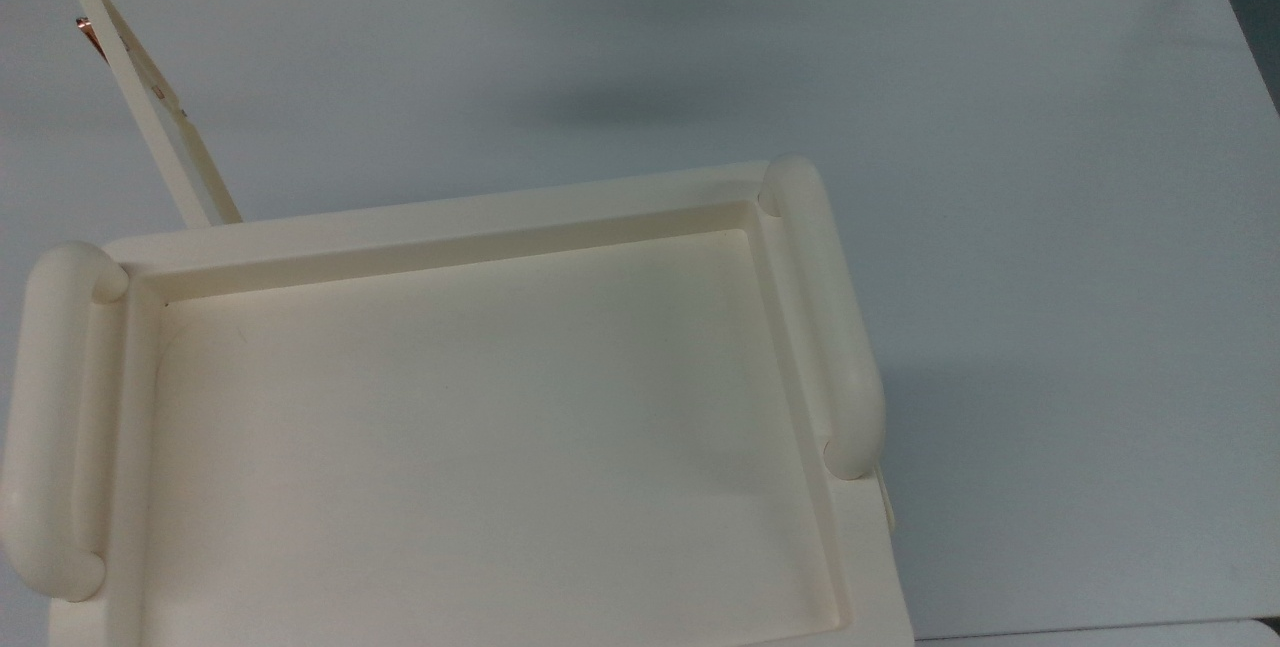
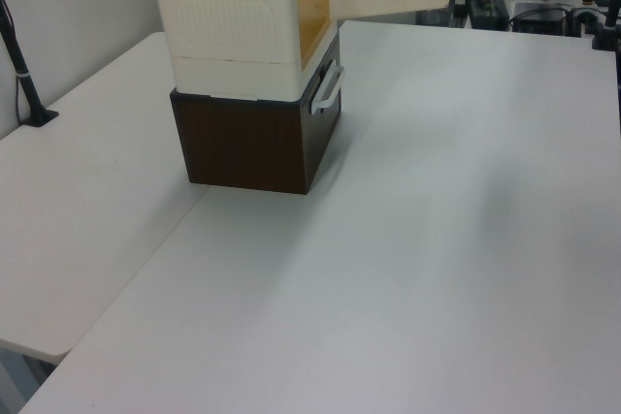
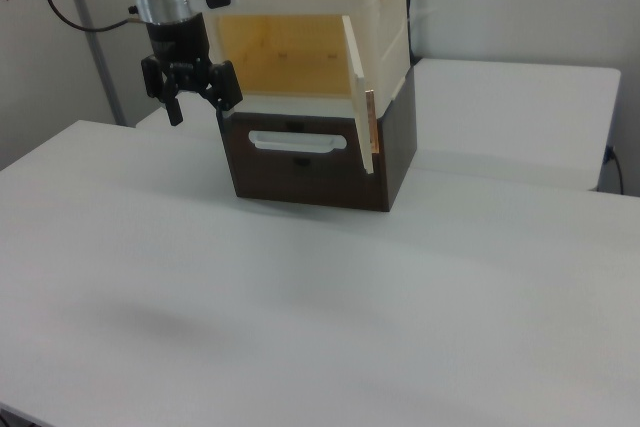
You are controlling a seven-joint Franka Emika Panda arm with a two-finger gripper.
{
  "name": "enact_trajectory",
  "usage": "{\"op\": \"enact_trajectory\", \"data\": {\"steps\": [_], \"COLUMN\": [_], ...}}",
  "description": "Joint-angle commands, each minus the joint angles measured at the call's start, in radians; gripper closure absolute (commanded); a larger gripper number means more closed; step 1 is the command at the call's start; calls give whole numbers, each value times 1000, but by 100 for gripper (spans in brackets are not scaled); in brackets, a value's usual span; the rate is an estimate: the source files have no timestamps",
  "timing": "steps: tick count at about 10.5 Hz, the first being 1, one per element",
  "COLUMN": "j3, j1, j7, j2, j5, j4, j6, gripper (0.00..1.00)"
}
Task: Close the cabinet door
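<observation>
The cabinet [image 3: 300, 37], a cream box with a recessed tray top [image 1: 480, 427] and rounded tube handles [image 1: 825, 317], sits on a dark brown drawer box [image 3: 320, 162] with a pale handle [image 3: 297, 142]. In the right view its front compartment stands open, showing smooth yellowish inner walls with nothing visible inside. The cabinet door [image 3: 361, 112], a thin flat cream panel with a copper-coloured strip on its free edge, swings well out from the opening; in the top view it juts as a narrow strip [image 1: 150, 97] toward the top view's upper left. The white table [image 3: 300, 297] lies bare and broad in front of the stack. The gripper [image 3: 190, 92], black with its fingers spread wide and holding nothing, hangs just beside the opening at the right view's left.
</observation>
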Motion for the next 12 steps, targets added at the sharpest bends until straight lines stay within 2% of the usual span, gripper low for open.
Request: {"op": "enact_trajectory", "data": {"steps": [1,10,12], "j3": [6,6,6], "j1": [6,8,6], "j7": [18,18,16], "j2": [-21,-23,-23], "j5": [-29,-29,-28], "j4": [-16,-14,13], "j6": [-16,-18,-18], "gripper": [0,0,0]}}
